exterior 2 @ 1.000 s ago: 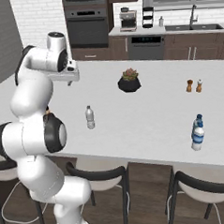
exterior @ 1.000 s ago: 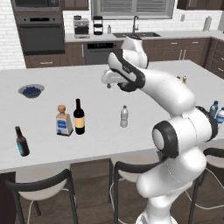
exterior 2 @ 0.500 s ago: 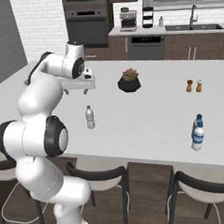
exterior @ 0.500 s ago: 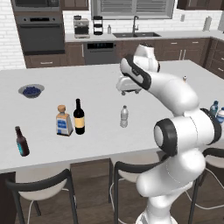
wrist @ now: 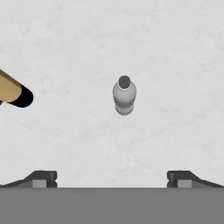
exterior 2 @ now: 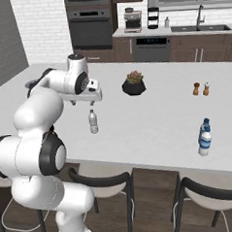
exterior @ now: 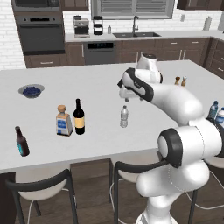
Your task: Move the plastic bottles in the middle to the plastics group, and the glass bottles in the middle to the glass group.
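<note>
Gripper (exterior: 127,99) in the left base view hangs just above the plain plastic bottle (exterior: 124,117), which stands upright mid-counter (exterior: 100,83), right of the wine bottle (exterior: 79,117); come straight down so you don't tip it. Your right base view shows the bottle (exterior 2: 93,122) below the hand (exterior 2: 87,98), so center first. From the hand view, fingers (wrist: 41,178) stand wide apart and empty with the bottle (wrist: 124,96) ahead between them; close around its body, below the cap.

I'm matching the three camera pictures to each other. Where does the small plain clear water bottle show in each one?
Left base view: the bottle stands mid-counter, right of the wine bottle.
Right base view: it stands left of centre, just below the hand.
Hand view: seen from above, near centre.
Shared landmark: the hand above it.
</note>
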